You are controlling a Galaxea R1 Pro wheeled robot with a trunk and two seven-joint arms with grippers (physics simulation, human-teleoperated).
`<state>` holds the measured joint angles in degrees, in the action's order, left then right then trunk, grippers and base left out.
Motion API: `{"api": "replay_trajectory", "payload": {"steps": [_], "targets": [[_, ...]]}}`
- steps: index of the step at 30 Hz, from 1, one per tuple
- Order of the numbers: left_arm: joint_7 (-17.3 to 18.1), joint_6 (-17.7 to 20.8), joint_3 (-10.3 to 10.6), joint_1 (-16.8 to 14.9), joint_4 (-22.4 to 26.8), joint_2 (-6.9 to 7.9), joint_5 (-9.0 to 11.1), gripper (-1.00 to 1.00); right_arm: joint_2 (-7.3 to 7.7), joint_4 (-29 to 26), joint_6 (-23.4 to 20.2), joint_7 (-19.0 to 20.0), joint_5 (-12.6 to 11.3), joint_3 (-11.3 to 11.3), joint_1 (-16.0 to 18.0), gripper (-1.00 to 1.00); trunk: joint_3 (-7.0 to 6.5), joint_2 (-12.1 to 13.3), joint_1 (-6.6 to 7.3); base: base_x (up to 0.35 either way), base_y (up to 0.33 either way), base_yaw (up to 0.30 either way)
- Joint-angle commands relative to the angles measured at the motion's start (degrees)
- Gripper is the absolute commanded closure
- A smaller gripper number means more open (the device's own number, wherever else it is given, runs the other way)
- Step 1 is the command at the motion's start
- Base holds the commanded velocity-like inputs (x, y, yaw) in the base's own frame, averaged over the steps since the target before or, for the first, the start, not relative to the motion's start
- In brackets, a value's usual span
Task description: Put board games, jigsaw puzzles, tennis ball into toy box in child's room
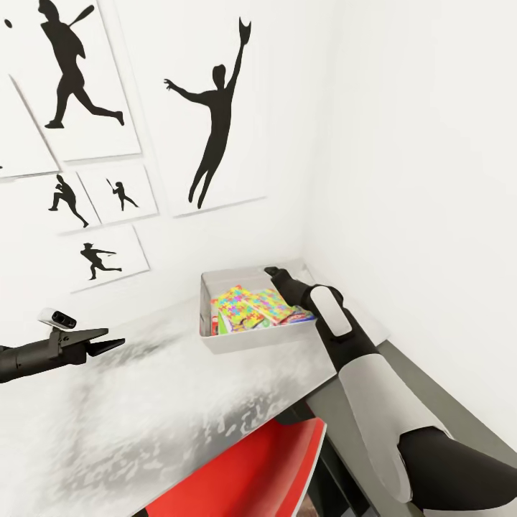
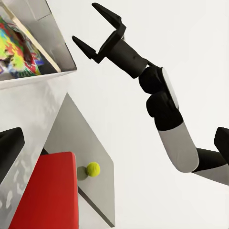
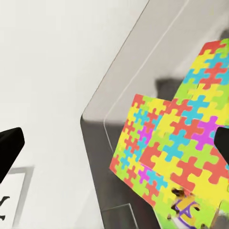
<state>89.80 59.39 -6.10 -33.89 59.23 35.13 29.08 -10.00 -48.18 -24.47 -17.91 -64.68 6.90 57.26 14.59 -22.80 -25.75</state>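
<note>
White walls fill most of the head view, with black baseball-player silhouette pictures [image 1: 215, 115] across the upper left and upper middle of the frame. Below them a pale tabletop [image 1: 143, 402] runs from the lower left toward the corner at centre right, where a darker grey section [image 1: 424, 402] adjoins it along the right wall. A red chair [image 1: 251, 470] sits at the bottom centre, tucked against the tabletop's edge. The right arm [image 1: 359, 373] reaches from the lower right corner up to the middle of the frame, over the bin. The grey bin [image 1: 251, 341] stands on the tabletop at centre frame, near the corner of the room. Inside it lie two jigsaw boxes [image 1: 248, 305] in yellow, red, blue, green and pink, overlapping each other and leaning on other printed boxes that are too hidden to name. The left gripper [image 1: 108, 343] hovers above the tabletop at the left edge of the frame, well apart from the bin; its fingers are parted and hold nothing. In the left wrist view the right gripper [image 2: 98, 31] shows in the upper middle, its fingers spread wide and grasping nothing. In that view's lower middle a yellow-green ball [image 2: 93, 169] rests on the darker grey section, just beside the chair.
</note>
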Motion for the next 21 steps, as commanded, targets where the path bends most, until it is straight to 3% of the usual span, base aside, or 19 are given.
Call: {"api": "replay_trajectory", "payload": {"steps": [1,21], "targets": [[0.2,0.6,0.0,0.0,0.0,0.03,0.0,-1.00,0.00,-0.1,-0.1,-0.5,-0.5,0.0,0.0,-1.00,0.11,-0.1,-0.03,0.000,0.000,0.000],[0.2,0.6,0.0,0.0,0.0,0.03,0.0,-1.00,0.00,-0.5,-0.1,-0.1,-0.4,0.3,-0.4,-1.00,0.11,-0.1,-0.03,0.000,0.000,0.000]]}}
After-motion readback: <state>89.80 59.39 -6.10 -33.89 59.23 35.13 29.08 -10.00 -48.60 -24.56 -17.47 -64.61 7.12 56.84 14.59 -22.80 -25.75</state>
